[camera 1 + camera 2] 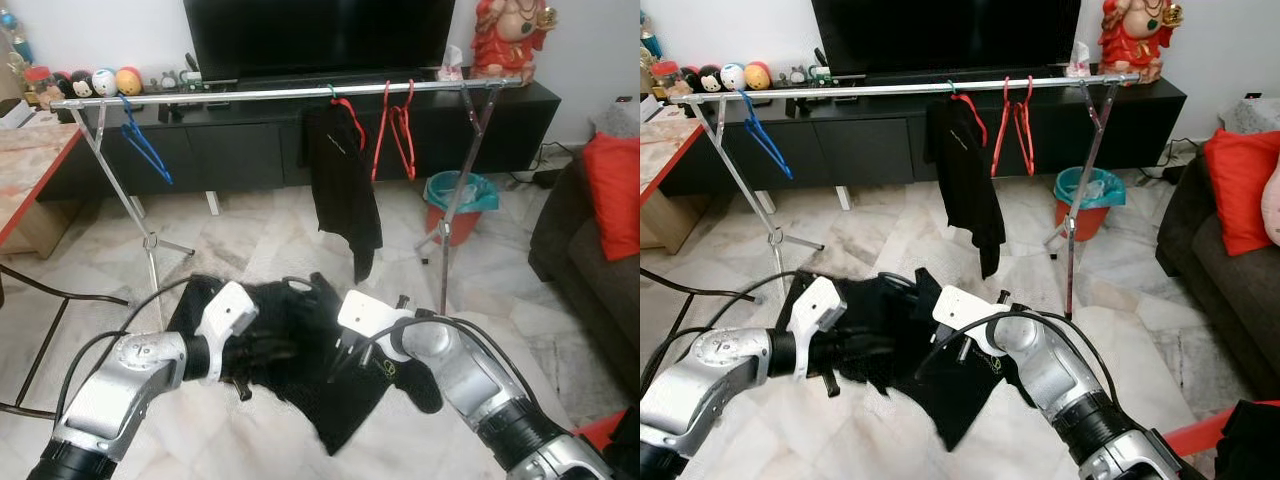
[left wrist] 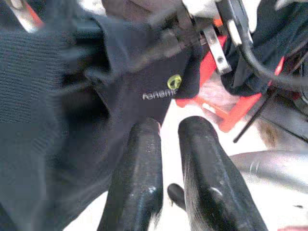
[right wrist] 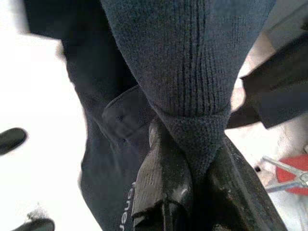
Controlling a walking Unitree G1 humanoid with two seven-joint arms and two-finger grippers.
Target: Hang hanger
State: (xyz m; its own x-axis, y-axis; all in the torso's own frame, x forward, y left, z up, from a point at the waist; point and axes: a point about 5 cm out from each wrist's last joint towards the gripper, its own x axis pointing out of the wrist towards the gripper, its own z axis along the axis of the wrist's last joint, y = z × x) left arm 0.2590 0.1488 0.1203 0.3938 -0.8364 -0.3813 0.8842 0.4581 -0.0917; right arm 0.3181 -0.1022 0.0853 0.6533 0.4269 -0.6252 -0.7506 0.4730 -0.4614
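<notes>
Judging from how things lie, the task is only partly done. A black garment [image 1: 300, 370] is held low between both arms, well apart from the rail [image 1: 290, 93] ahead. The right gripper [image 3: 192, 183] is pressed together on a knitted fold of this garment. The left gripper [image 2: 168, 144] is seen with its fingers slightly spread, close beside the cloth; whether it pinches anything cannot be told. A hanger inside the garment cannot be made out. On the rail, a black shirt [image 1: 340, 180], red hangers [image 1: 395, 130] and a blue hanger [image 1: 145, 145] already hang. Lifting and hooking are left.
</notes>
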